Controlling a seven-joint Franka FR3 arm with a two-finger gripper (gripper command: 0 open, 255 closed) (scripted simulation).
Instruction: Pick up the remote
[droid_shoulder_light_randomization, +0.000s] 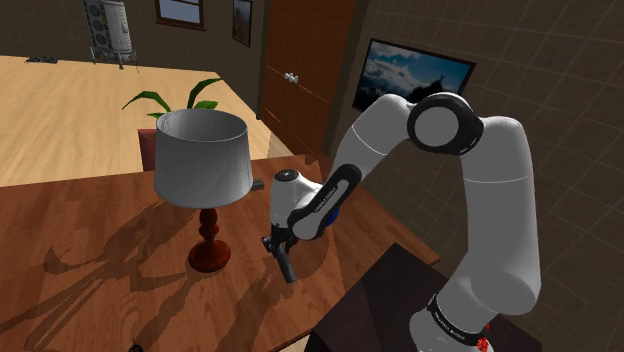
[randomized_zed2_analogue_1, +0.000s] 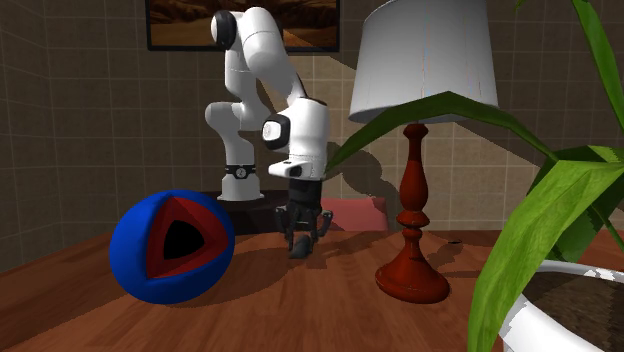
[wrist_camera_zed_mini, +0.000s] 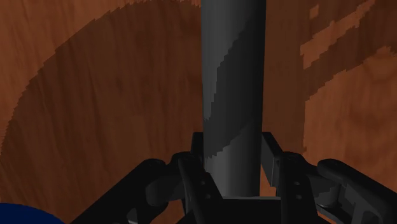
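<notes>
The black gripper (wrist_camera_zed_mini: 233, 151) pinches the long dark grey remote (wrist_camera_zed_mini: 232, 76) — it is squeezed from both sides. In the shoulder view, the red lamp with a white shade (droid_shoulder_light_randomization: 200, 160) stands at the gripper's nine o'clock.

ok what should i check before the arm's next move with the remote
1. Fingers on both sides of the remote: ok
2. Gripper shut on it: ok
3. Grip near the remote's middle: not ok, held near one end
4. Remote clear of the table: cannot tell
5. Lamp apart from the gripper: ok
6. Ball apart from the gripper: ok
</notes>
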